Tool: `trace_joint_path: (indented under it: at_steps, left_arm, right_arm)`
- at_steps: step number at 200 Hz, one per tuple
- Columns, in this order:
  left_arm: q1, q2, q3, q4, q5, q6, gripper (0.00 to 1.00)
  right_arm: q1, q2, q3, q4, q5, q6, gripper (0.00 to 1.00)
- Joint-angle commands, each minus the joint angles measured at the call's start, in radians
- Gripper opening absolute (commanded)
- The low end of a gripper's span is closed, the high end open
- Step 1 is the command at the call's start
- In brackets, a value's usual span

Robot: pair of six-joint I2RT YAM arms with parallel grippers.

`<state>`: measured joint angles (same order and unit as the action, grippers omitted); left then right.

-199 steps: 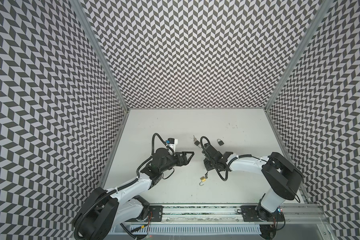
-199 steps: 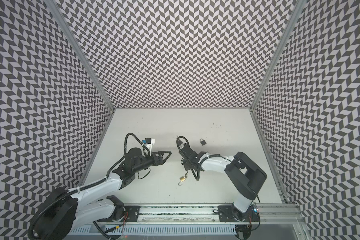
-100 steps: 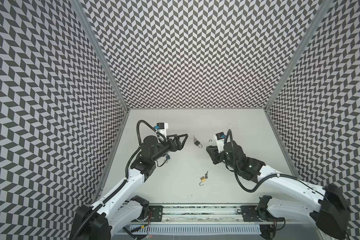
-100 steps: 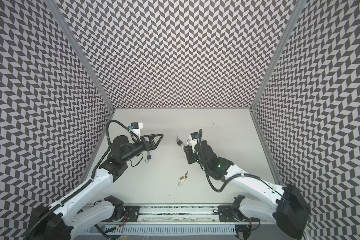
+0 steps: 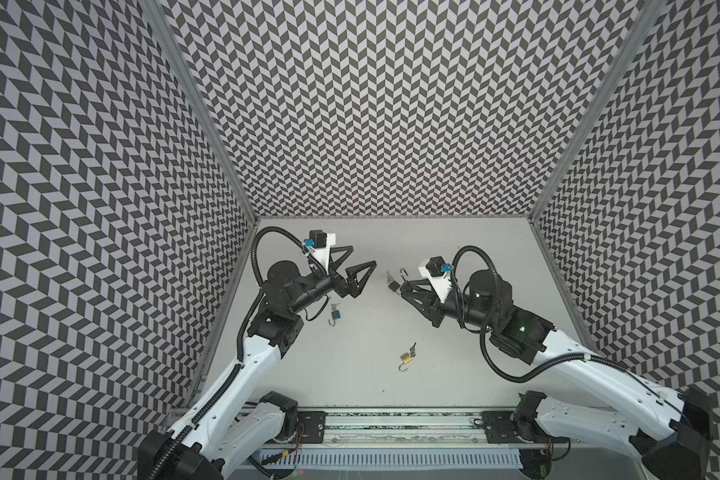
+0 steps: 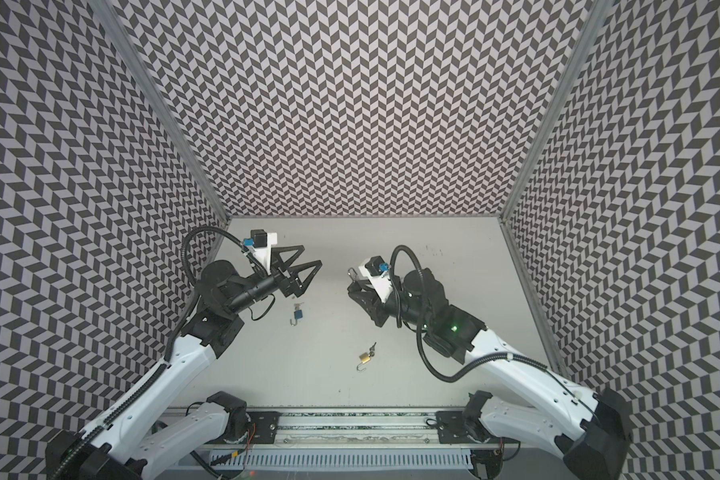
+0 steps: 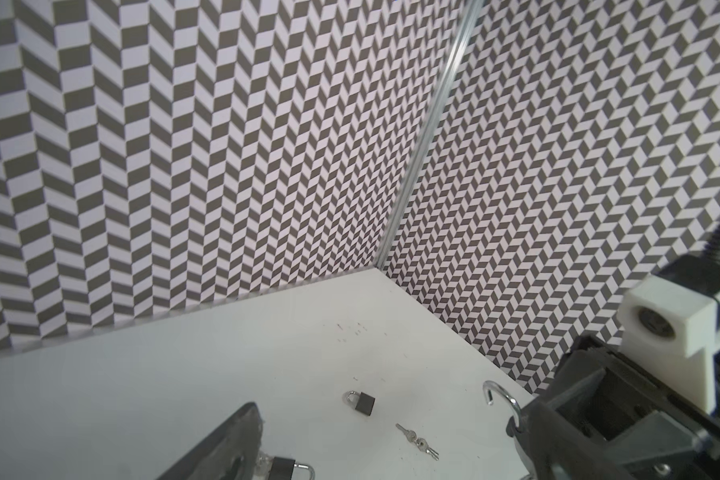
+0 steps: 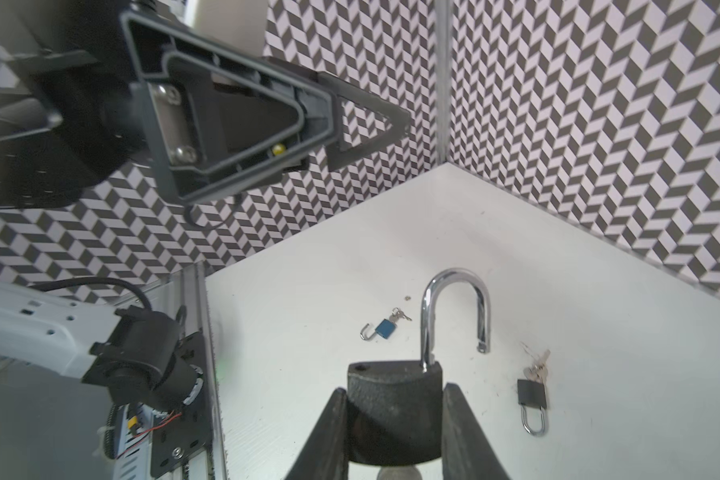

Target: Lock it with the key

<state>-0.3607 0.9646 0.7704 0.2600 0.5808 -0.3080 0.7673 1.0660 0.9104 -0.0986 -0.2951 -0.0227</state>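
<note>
Brass padlock (image 5: 406, 357), shackle open, lies on the table (image 5: 350, 386) with bare surface all round it.

Behind it to the left, the left gripper (image 5: 363, 255) hangs in the air, jaws spread wide and empty. Its arm runs close along the side wall (image 5: 208, 291).

Behind it to the right, the right gripper (image 8: 395, 390) is clamped on the body of a dark padlock (image 8: 393, 409), which has its shackle swung open and is held off the table. A clear gap separates the two grippers.

Blue padlock (image 5: 336, 316), open, lies left of the brass one.

Against one second ago, both arms stand higher and farther back from the brass padlock. The left jaws have widened.

Keys (image 8: 537, 363) and a small black padlock (image 8: 532, 392) lie beyond the brass padlock and are hard to separate from the right gripper in both top views. The held padlock's underside is hidden between the fingers (image 8: 329, 436).
</note>
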Motion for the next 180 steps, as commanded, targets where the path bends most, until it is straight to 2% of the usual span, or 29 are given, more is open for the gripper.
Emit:
trace_joint_path:
  at_steps: [1,20,32,58,79,108,132,180]
  left_arm:
    - [0.026,0.016,0.024,0.126,0.173,0.169,1.0]
    - [0.049,0.066,0.052,0.19,0.31,0.163,0.99]
    - [0.049,0.096,0.1,0.151,0.385,0.226,0.97]
    - [0.046,0.13,0.199,0.017,0.477,0.376,0.87]
    - [0.03,0.127,0.222,-0.037,0.543,0.465,0.81]
    - [-0.015,0.107,0.214,-0.104,0.627,0.524,0.81]
    - [-0.066,0.104,0.199,-0.089,0.629,0.518,0.81]
    - [-0.111,0.141,0.217,-0.105,0.648,0.505,0.68]
  right_arm:
    - [-0.106,0.03,0.064,-0.026,-0.278,-0.041,0.0]
    - [-0.192,0.071,0.13,-0.092,-0.465,-0.05,0.0]
    - [-0.211,0.079,0.158,-0.119,-0.537,-0.06,0.0]
    - [-0.221,0.083,0.194,-0.151,-0.639,-0.049,0.0]
    - [-0.221,0.083,0.215,-0.175,-0.707,-0.045,0.0]
    - [-0.221,0.077,0.228,-0.175,-0.776,-0.018,0.0]
    - [-0.216,0.1,0.235,-0.159,-0.854,0.008,0.0]
    - [-0.194,0.126,0.245,-0.155,-0.89,0.007,0.0]
